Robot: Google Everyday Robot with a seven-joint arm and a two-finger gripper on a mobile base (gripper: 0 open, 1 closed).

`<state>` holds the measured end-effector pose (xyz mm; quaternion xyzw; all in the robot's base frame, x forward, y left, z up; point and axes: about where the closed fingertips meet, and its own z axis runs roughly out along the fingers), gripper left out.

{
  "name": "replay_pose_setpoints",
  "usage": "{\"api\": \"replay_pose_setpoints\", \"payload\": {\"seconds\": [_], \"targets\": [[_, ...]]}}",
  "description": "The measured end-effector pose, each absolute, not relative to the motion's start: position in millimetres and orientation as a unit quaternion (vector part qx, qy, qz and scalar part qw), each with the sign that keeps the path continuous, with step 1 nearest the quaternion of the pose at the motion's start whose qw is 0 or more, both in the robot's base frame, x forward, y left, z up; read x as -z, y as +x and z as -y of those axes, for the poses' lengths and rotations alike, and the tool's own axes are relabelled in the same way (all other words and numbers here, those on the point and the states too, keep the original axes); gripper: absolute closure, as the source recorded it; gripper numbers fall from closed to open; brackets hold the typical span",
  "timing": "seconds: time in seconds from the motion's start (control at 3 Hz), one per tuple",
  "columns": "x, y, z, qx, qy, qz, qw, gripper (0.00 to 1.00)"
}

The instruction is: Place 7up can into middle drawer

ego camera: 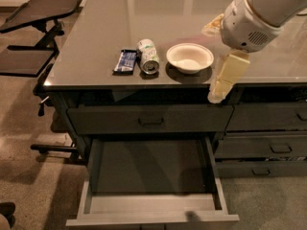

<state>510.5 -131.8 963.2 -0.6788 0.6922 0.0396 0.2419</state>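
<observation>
In the camera view the arm reaches in from the upper right corner, its thick white wrist housing hanging over the right part of the countertop (96, 28), tilted down and to the left. The gripper (225, 78) extends below that housing as a pale yellowish piece, pointing down past the counter's front edge, with its tip in front of the top drawer (151, 120). Whether it is spread or closed cannot be told from here, but it holds nothing. It is just to the right of the white bowl (190, 58) and well apart from the 7up can (147, 56). The can lies on its side on the countertop, left of the bowl, with its shiny metal end facing the front edge. A flat dark-blue snack packet (125, 61) lies just beside the can on its left. Below them the top drawer is closed, and under it the middle drawer (153, 219) is pulled far out toward the camera, its dark interior exposed with nothing in it. A column of narrower drawers (268, 150) with bar handles sits closed to the right. A dark stand (43, 6) is on the floor to the left of the cabinet.
</observation>
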Motion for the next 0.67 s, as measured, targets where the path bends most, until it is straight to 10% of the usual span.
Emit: {"api": "replay_pose_setpoints", "payload": {"seconds": [0.67], "targets": [[-965,522,131,-0.048,-0.666,-0.693,0.272,0.0]]}}
